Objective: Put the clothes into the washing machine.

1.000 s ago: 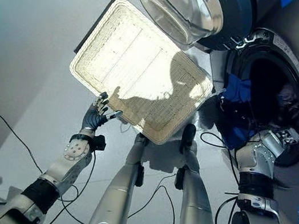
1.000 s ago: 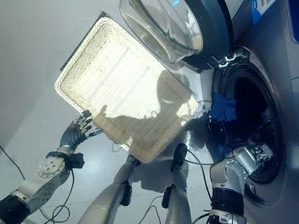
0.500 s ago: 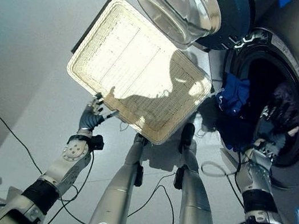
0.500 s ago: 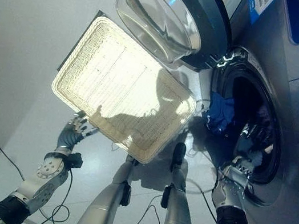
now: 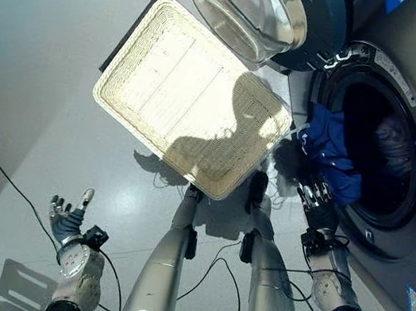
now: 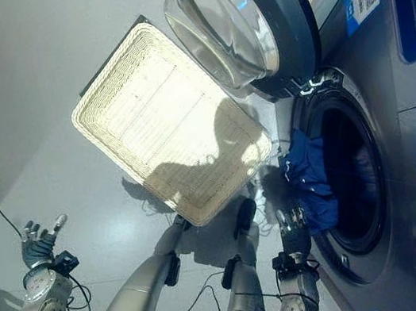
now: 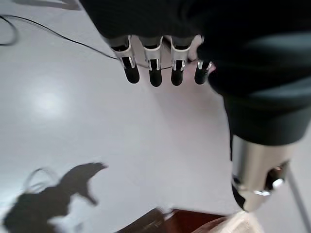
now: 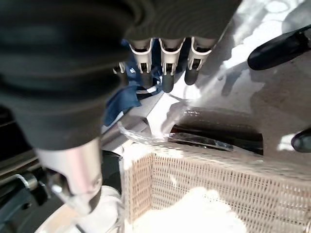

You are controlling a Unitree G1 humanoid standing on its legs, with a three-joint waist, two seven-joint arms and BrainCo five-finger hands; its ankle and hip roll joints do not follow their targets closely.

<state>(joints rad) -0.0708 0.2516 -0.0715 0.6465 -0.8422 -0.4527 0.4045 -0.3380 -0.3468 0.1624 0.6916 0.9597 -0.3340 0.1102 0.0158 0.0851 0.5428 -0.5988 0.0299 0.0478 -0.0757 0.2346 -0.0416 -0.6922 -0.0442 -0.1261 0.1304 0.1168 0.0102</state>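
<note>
Both hands, left (image 5: 67, 221) and right (image 5: 317, 204), now withdrawn, fingers straight, empty; blue garment (image 5: 329, 153) draped lengthwise across washer opening (image 5: 387, 235).

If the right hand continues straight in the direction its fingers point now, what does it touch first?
Most likely the blue garment hanging over the lower rim of the washing machine opening. The right hand points up at it from just below, though depth is unclear.

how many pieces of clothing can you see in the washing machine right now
1 for sure: a blue garment hanging over the drum opening's lower rim. A pale shape deeper inside may be another; more could be hidden.
</note>
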